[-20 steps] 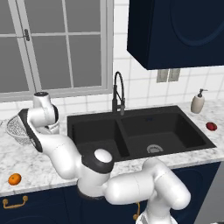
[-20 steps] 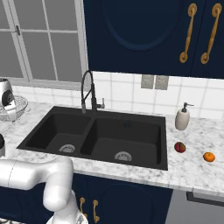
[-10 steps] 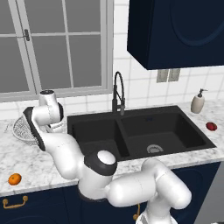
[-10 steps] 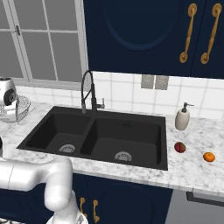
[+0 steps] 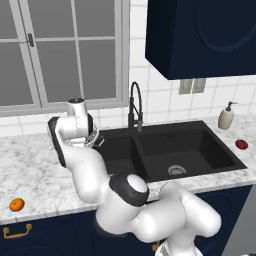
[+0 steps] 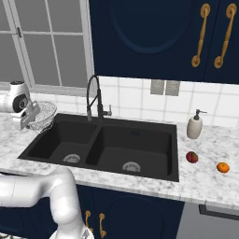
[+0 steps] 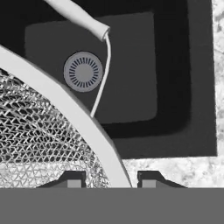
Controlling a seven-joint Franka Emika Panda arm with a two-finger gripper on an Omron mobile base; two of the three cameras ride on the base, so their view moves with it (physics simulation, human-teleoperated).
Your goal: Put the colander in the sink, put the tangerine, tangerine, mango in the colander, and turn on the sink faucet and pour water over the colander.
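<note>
From my left base view, my arm hides most of the colander (image 6: 43, 115), and the hand view cuts off all but its rim, mesh and a handle. My claw (image 7: 110, 181) is closed on the colander's rim, holding it above the counter (image 6: 210, 184) at the left edge of the sink (image 6: 135, 149), with both black basins open beside it. A second ago the claw already held the colander, farther left; a mango (image 6: 191, 157) and tangerine (image 6: 223, 167) lie right of the sink, another tangerine (image 5: 17, 204) near the counter's front left edge.

Sink (image 6: 140, 144) basins bare, faucet (image 6: 93, 98) behind.
</note>
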